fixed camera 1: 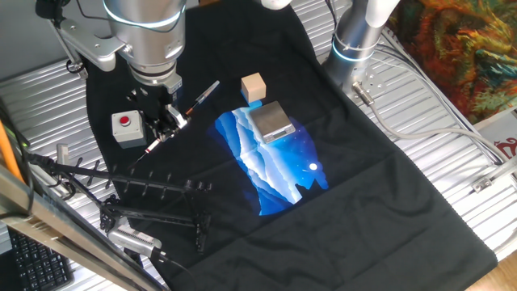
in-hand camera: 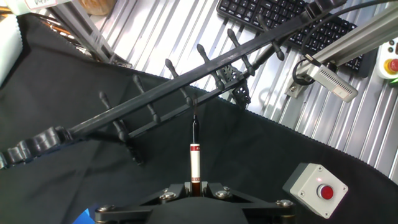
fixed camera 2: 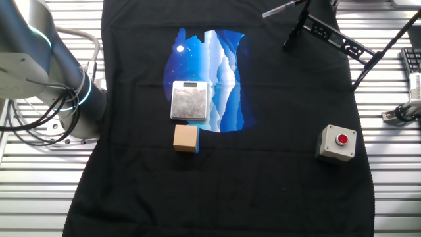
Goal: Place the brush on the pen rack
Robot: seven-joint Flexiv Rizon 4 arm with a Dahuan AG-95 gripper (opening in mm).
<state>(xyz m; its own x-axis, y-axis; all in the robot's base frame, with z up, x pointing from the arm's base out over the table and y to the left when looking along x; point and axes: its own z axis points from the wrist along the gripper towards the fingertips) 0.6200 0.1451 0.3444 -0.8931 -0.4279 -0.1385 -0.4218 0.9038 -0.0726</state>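
Observation:
My gripper [fixed camera 1: 167, 120] is shut on the brush [fixed camera 1: 184, 113], a thin stick with a red middle held slanted above the black cloth. In the hand view the brush [in-hand camera: 194, 155] sticks straight out from between the jaws of the gripper [in-hand camera: 194, 185], its dark end pointing at the pen rack [in-hand camera: 186, 84] and stopping just short of the rack's bars. The pen rack [fixed camera 1: 153, 190] is a low black frame with short upright pegs, at the cloth's near left edge. In the other fixed view the rack [fixed camera 2: 329, 33] is at the top right; the gripper is out of that frame.
A grey box with a red button [fixed camera 1: 127, 128] sits just left of the gripper and shows in the hand view [in-hand camera: 316, 186] at lower right. A wooden block [fixed camera 1: 254, 87] lies just off the blue print and a metal plate [fixed camera 1: 271, 121] lies on it. A keyboard [in-hand camera: 292, 18] lies beyond the rack.

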